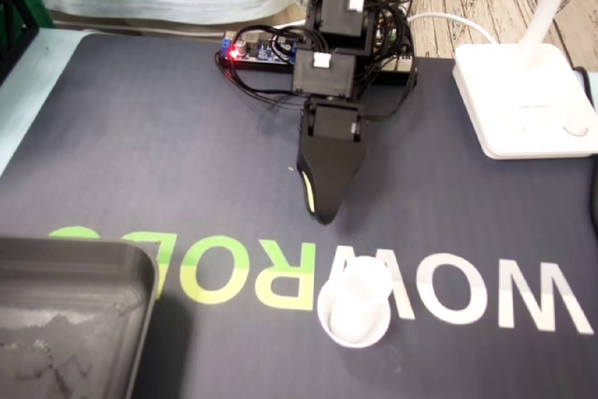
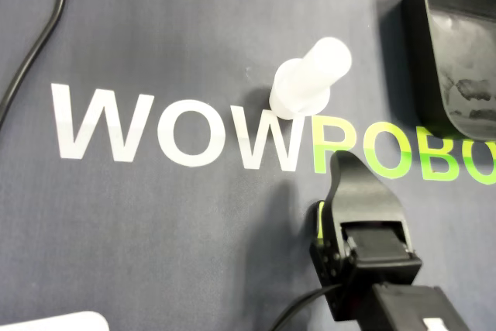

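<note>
On the dark mat, just ahead of the gripper, the small white plastic cup stands on a white W of the printed lettering, apart from the tip. The gripper is empty with its jaws partly open. The cup looks thin, light and probably slick, so easy to tip or squash. I'd pinch it gently across the narrower upper part. The fixed view shows the white lamp base and a circuit board behind the arm, of which the overhead view shows only a corner of the lamp base. The overhead view shows the tip-to-cup gap more cleanly. The black tray is in both.
</note>
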